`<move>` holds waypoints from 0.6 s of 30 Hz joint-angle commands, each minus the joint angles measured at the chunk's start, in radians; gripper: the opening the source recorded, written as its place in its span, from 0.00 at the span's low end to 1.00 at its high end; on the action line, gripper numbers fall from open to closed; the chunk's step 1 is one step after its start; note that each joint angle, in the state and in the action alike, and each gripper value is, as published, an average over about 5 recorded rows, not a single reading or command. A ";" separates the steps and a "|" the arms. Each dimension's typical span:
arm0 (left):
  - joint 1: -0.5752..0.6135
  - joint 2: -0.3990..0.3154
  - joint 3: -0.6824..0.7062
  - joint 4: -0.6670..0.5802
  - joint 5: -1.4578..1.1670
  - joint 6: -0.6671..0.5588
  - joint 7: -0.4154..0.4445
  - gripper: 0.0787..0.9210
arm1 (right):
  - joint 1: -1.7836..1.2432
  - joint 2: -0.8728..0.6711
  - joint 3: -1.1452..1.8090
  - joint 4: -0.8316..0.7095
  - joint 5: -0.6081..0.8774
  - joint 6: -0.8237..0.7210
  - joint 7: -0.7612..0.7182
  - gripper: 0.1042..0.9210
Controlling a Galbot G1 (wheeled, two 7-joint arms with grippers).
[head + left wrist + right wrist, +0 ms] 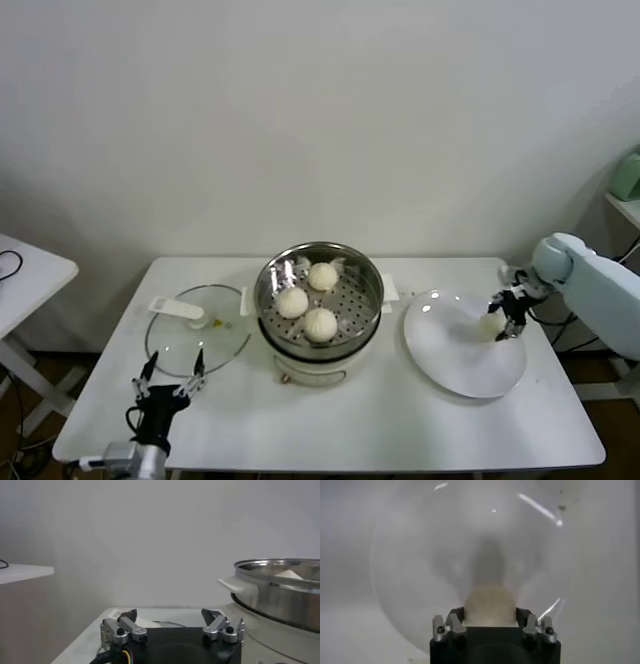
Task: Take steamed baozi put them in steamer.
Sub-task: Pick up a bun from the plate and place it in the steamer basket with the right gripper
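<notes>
White plate under right hand, fingers closed on last baozi.

Three off-white baozi sit in the shiny steamer mid-frame; a fourth bun lies at right.

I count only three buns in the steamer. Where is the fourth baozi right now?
In the head view the fourth baozi is on the white plate, right of the steamer, between the fingers of the right gripper.
</notes>
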 commanded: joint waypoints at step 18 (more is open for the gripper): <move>0.009 0.008 0.069 -0.065 0.107 -0.004 0.025 0.88 | 0.790 0.323 -0.784 0.218 0.942 -0.268 0.135 0.70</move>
